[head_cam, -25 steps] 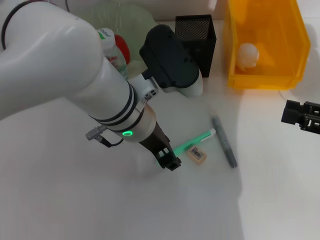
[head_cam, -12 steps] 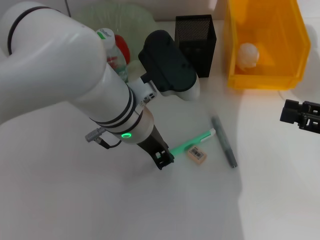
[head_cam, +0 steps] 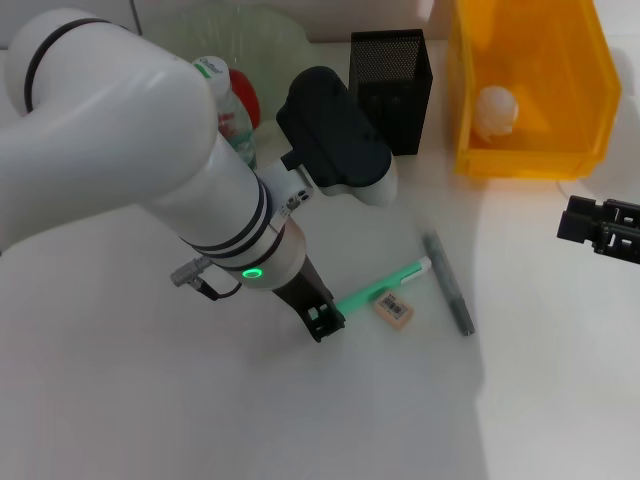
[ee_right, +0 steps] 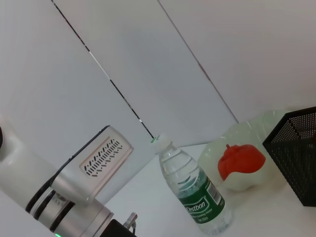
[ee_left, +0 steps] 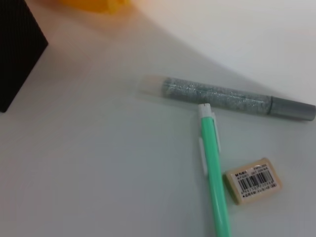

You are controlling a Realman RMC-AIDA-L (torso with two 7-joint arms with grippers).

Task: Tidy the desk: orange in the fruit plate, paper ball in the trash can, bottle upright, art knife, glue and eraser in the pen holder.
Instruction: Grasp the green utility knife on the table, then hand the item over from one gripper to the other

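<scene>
Three small things are left for you to put in the pen holder (head_cam: 392, 88), and they lie close together on the white surface (head_cam: 150, 400): the green art knife (head_cam: 385, 284), the grey glitter glue stick (head_cam: 448, 283) and the tan eraser (head_cam: 394, 309). Your left pincer (head_cam: 325, 320) is low over the surface at the knife's near end; from these views you cannot tell whether its fingers are spread or pressed together.

The knife looks light, stiff and slim, with a smooth plastic body that may slip or roll, so take it across its narrow width near the middle, clear of the white tip (ee_left: 205, 109) that touches the glue stick. The eraser sits just beside the knife's shaft, so a wide approach could nudge it. It should be light and grippy; pinch its long flat sides. The glue stick is round and likely to roll, so close on its mid-body.

Your right pincer (head_cam: 600, 228) waits at the far right edge, well apart from all this, its state unclear too.

The bottle (ee_right: 190, 190) already stands upright.
</scene>
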